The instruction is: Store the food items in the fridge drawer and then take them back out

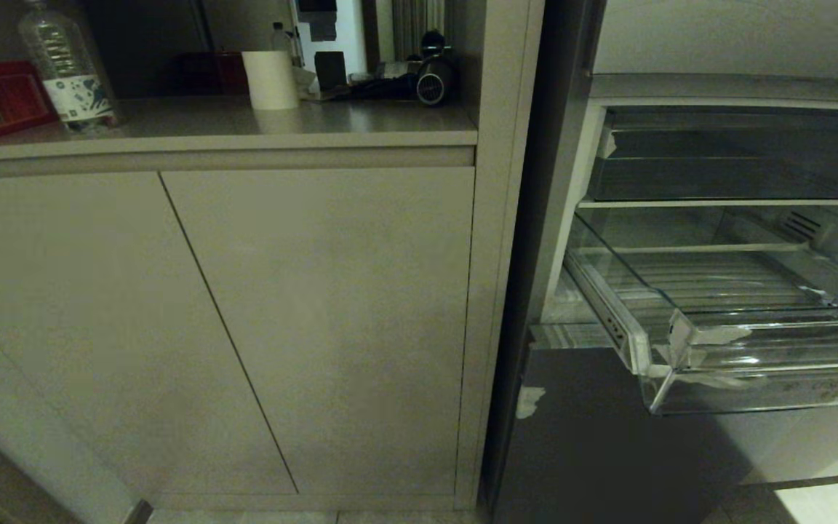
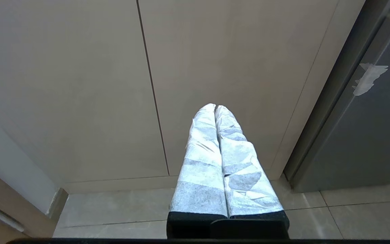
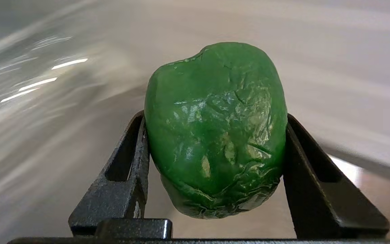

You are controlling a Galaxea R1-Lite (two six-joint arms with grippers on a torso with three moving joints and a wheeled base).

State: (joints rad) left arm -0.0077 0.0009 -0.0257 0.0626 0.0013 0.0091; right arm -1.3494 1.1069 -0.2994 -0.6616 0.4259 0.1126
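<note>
Head camera looking forward and down at cabinet doors (image 1: pixel 302 327) and open fridge drawer (image 1: pixel 753 349), left wrist camera low behind shut jaws, sharing those doors, right wrist camera close behind jaws, background blurred.

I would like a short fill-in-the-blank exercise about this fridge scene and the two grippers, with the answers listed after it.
1. The right gripper is shut on a wrinkled food item of ____ colour.
2. The clear fridge drawer is pulled ____.
3. The fingers of the left gripper are wrapped in pale tape and stand ____.
4. On the counter, a white roll stands beside a plastic ____.

Answers: green; out; shut; bottle

Fridge drawer (image 1: pixel 753 349) runs off the frame's right edge.
</note>
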